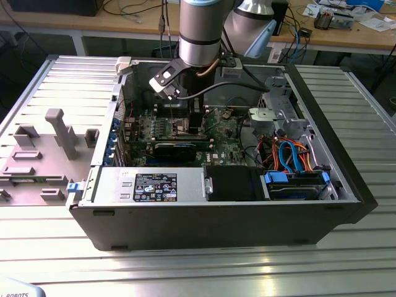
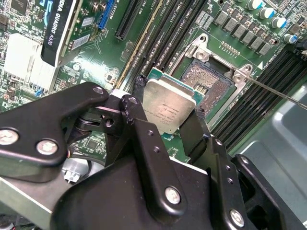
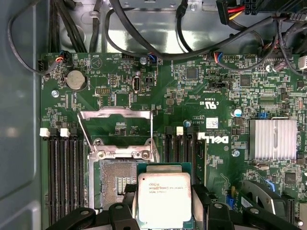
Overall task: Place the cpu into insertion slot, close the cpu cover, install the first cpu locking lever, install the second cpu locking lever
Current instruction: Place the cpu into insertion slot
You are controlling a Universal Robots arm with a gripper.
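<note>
gripper (image 2: 167, 109) clamped on the cpu (image 2: 170, 101) by its edges, socket (image 2: 208, 81) open just ahead of it, not lined up yet. Imo square it up & keep it flat.

Silver-grey arm (image 1: 199, 31), black claw (image 2: 168, 106) w/ screws.

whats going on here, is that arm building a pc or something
A robot arm is working inside an open computer case. Its hand grips the cpu by its edges, holding it over the green motherboard close beside the insertion slot. The slot is empty, with its contact field showing, and the cpu cover is swung open. The cpu is not yet seated.
</note>
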